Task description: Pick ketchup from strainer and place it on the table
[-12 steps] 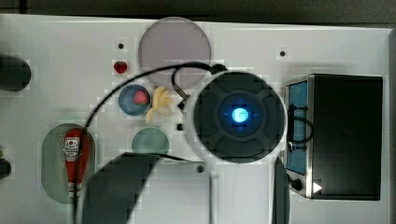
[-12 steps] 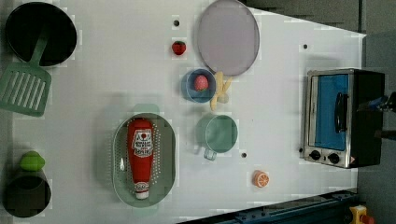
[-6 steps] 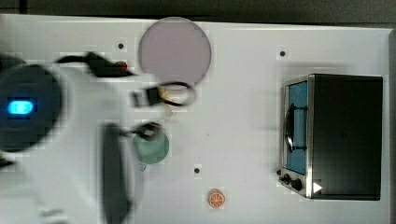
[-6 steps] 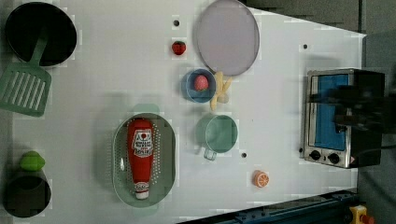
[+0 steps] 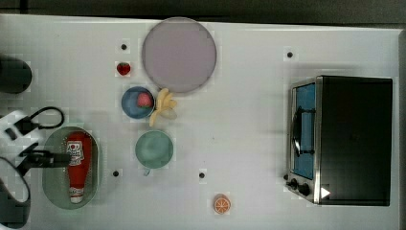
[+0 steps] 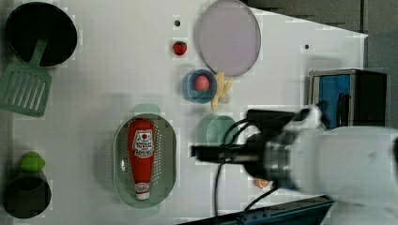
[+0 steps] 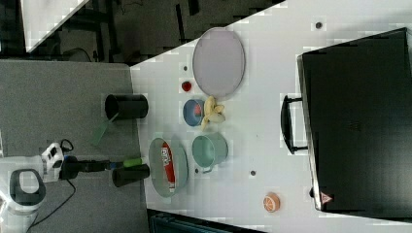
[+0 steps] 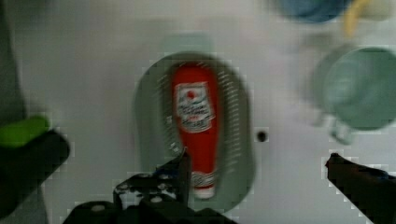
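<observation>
The ketchup (image 5: 79, 165), a red bottle with a white cap, lies flat in the pale green strainer (image 5: 48, 184) at the top view's lower left on the white table (image 5: 239, 120). It also lies there in the left view, ketchup (image 6: 141, 157) in strainer (image 6: 168, 154), and in the right view, ketchup (image 7: 167, 166). My gripper (image 8: 261, 172) hangs high above, open wide, with nothing between its fingers. In the wrist view one fingertip (image 8: 183, 169) sits by the cap end of the ketchup (image 8: 196, 126). The gripper (image 5: 62, 158) overlaps the strainer's left side in the top view.
A teal cup (image 5: 154, 148) stands just right of the strainer in the top view. Beyond it are a blue bowl (image 5: 131, 103), a banana (image 5: 164, 108), a strawberry (image 5: 123, 68) and a grey-lilac plate (image 5: 178, 53). A toaster oven (image 5: 352, 139) and an orange slice (image 5: 222, 204) lie to the right.
The arm swept across the top view from the middle to the left and now hangs over the strainer. The ketchup and other objects have not moved.
</observation>
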